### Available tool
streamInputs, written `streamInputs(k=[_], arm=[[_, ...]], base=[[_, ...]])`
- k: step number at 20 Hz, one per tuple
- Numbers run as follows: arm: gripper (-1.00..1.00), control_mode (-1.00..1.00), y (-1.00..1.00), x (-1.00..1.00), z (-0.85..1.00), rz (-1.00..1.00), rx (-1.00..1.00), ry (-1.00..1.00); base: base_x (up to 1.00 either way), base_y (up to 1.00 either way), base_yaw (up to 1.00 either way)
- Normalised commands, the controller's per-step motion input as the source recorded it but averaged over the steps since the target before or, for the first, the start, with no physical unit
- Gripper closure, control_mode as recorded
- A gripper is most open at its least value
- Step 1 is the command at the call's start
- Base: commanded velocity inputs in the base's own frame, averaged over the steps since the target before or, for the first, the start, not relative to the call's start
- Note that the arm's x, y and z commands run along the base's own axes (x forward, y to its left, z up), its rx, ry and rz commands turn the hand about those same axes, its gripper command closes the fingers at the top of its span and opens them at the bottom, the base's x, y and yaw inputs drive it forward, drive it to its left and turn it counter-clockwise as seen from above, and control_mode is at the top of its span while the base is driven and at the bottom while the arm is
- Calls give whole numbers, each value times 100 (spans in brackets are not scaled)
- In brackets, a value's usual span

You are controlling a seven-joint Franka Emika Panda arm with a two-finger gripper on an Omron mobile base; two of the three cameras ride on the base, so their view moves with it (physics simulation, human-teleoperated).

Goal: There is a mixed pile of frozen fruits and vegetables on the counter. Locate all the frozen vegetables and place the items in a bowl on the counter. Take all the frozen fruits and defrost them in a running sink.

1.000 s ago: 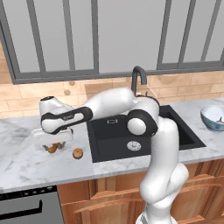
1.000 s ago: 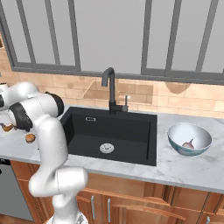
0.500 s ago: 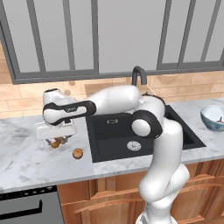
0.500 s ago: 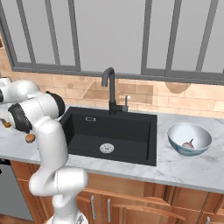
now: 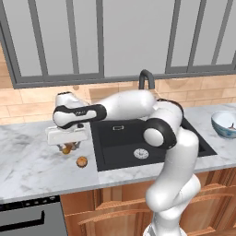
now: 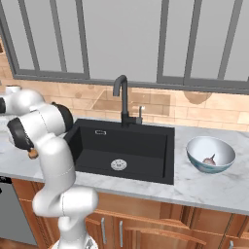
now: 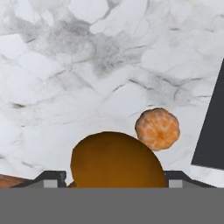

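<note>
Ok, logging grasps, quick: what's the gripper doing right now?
Gripper: closed on the brown ball, holding it up off the counter.

A home kitchen: a marble bench [image 5: 27, 166] over wooden cabinets [image 6: 146, 233], a black sink [image 6: 121, 151] with gooseneck faucet [image 6: 121, 97], brick backsplash [image 6: 194, 109] and windows [image 5: 124, 37].
</note>
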Motion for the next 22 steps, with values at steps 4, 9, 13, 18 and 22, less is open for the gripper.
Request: streamInputs(k=[4, 9, 13, 18, 22], arm=[[100, -100, -33, 0, -3, 1, 3, 0], [100, -100, -33, 0, -1, 3, 4, 0], [100, -100, -35, 2, 0, 5, 7, 0], [100, -100, -35, 11, 6, 2, 1, 9], [100, -100, -37, 1, 2, -1, -1, 5]], base=[[0, 0, 0], [0, 0, 0], [0, 0, 0], [0, 0, 0], [0, 0, 0]])
